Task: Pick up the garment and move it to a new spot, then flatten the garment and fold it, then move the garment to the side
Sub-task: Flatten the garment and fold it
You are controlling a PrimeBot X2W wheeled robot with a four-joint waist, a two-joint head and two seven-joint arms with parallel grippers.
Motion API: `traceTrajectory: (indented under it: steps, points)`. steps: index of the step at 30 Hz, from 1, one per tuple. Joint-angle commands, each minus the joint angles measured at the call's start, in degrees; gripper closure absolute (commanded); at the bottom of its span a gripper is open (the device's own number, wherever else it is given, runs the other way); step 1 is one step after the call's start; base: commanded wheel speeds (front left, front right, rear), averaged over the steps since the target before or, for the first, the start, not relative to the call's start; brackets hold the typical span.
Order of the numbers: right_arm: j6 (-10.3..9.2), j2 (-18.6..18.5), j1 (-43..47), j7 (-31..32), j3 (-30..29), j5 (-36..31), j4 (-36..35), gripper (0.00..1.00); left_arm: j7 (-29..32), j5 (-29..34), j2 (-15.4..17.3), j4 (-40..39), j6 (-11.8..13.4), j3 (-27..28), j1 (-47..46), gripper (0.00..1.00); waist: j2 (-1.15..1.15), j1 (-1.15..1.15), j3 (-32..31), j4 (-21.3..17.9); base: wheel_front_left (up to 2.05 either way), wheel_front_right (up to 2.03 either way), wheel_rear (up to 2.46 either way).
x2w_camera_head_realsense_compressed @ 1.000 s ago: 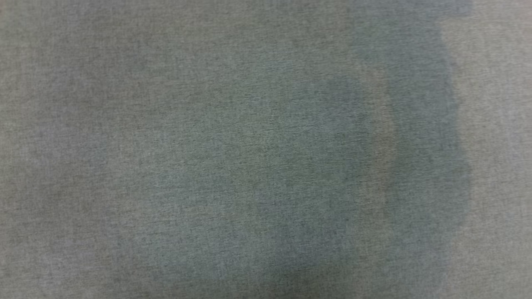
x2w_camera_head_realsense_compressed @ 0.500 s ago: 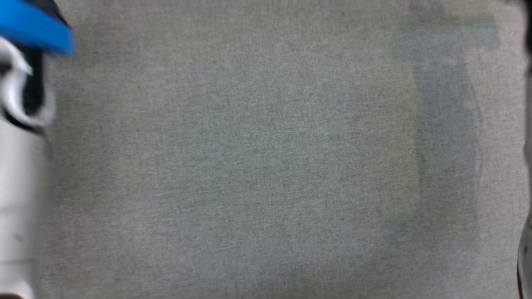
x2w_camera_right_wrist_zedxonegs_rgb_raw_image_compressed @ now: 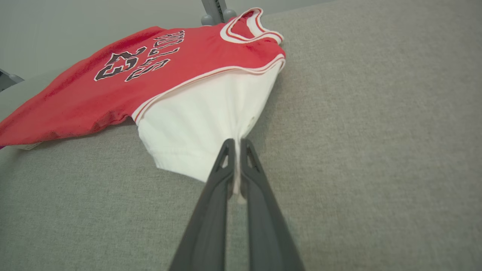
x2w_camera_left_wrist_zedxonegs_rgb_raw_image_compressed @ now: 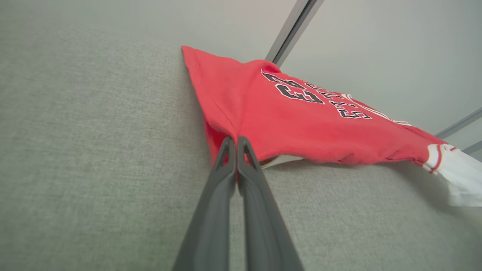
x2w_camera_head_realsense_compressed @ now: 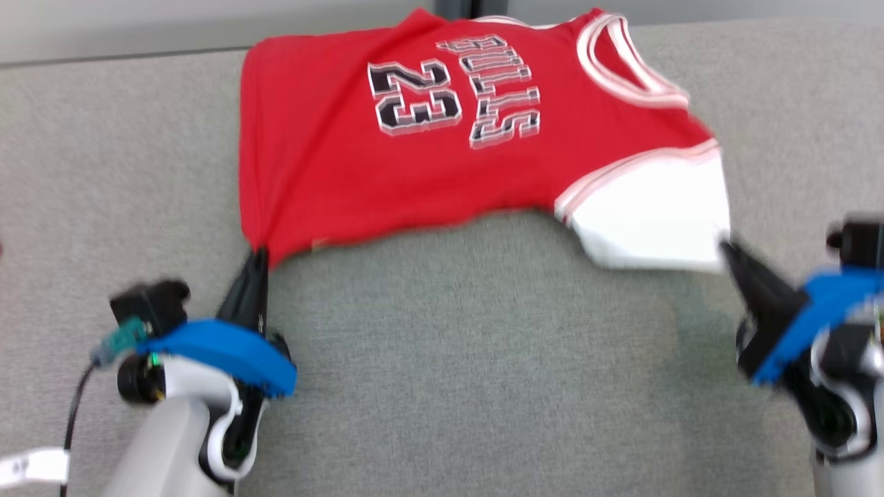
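A red Bulls jersey (x2w_camera_head_realsense_compressed: 428, 172) lies sideways across the far half of the grey fabric-covered counter (x2w_camera_head_realsense_compressed: 469, 359), hem toward the robot's left and white-trimmed neck opening toward its right. The black "23" and "BULLS" lettering faces up.

The left pincer (x2w_camera_head_realsense_compressed: 257, 259) is pressed together on the near corner of the red hem. In the left wrist view its two dark fingers (x2w_camera_left_wrist_zedxonegs_rgb_raw_image_compressed: 226, 177) meet at the tips with the cloth bunched between them (x2w_camera_left_wrist_zedxonegs_rgb_raw_image_compressed: 236, 142). The right pincer (x2w_camera_head_realsense_compressed: 728, 252) pinches the lower edge of the white sleeve (x2w_camera_head_realsense_compressed: 656, 214) in the same way, and the right wrist view shows a thin fold of white fabric caught between the closed fingers (x2w_camera_right_wrist_zedxonegs_rgb_raw_image_compressed: 236, 146).

Between the two grips the jersey's near edge is drawn taut and stands a little off the counter, with a shadow under it. The far part, neck included, reaches the counter's back edge, just before a pale wall (x2w_camera_head_realsense_compressed: 138, 21).

A blue collar (x2w_camera_head_realsense_compressed: 221, 348) rings each wrist – a dark cable (x2w_camera_head_realsense_compressed: 74, 407) trails from the left one
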Motion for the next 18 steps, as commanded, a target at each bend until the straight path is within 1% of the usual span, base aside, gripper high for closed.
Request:
traceTrajectory:
  steps: [1,5,9,13,18]
  points:
    - [0.03,1.8,5.2,3.0,-1.6,-0.5,-4.5,1.0,0.6,-0.8,0.4,-1.7,1.0,0.2,3.1,1.0,0.0,0.03,-2.7,-1.0,0.0,0.0,0.0]
    - [0.03,5.4,17.5,11.5,-5.8,-2.0,-17.0,1.0,3.1,-2.5,1.3,-7.9,3.8,0.8,11.5,1.0,0.0,0.03,-5.8,-0.6,0.0,0.0,0.0]
    - [0.03,6.5,26.5,18.7,-8.6,-2.3,-25.3,1.0,6.6,-3.9,3.7,-15.5,7.3,1.6,19.3,1.0,0.0,0.03,-8.0,-0.7,0.0,0.0,0.0]
    - [0.03,6.6,32.6,22.5,-10.8,1.0,-29.0,1.0,10.7,-4.9,6.2,-23.5,10.9,2.1,26.7,1.0,0.0,0.03,-8.8,-0.8,0.0,0.0,0.0]
    - [0.03,6.6,35.4,22.8,-11.2,3.4,-30.3,1.0,14.5,-5.6,7.8,-32.1,14.6,1.6,33.5,1.0,0.0,0.03,-8.9,-1.0,0.0,0.0,0.0]
